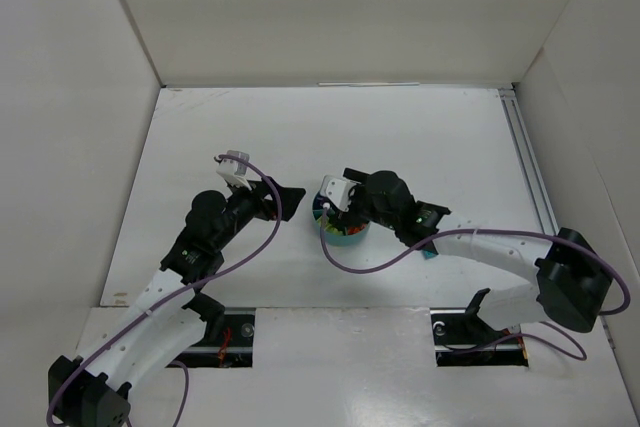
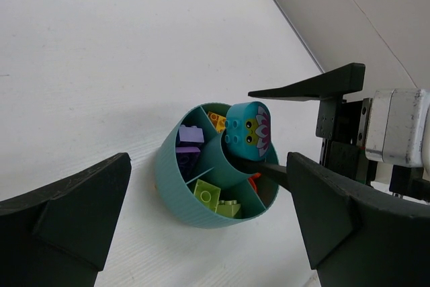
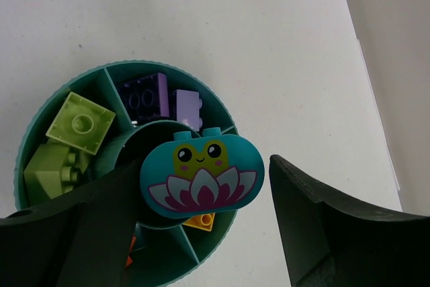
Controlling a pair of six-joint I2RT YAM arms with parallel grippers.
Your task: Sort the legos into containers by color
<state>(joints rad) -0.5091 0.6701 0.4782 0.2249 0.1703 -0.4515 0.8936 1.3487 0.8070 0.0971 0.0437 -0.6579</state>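
The round teal dish (image 3: 201,255) stands on the white table; it also shows in the top view (image 1: 352,238) and the left wrist view (image 2: 176,196). Its wedges hold purple bricks (image 3: 144,95), yellow-green bricks (image 3: 80,122), a yellow brick (image 3: 200,220) and a red-orange one (image 2: 253,179). A teal brick with a frog and lotus print (image 3: 201,179) rests tilted on the centre cup. My right gripper (image 3: 205,179) is open over the dish, one finger (image 2: 269,169) reaching in beside the teal brick, the other (image 3: 322,233) apart from it. My left gripper (image 2: 208,186) is open and empty, just left of the dish.
White walls enclose the table on three sides. A metal rail (image 1: 528,162) runs along the right edge. A small teal piece (image 1: 430,252) lies by the right arm. Purple cables (image 1: 370,267) loop off both arms.
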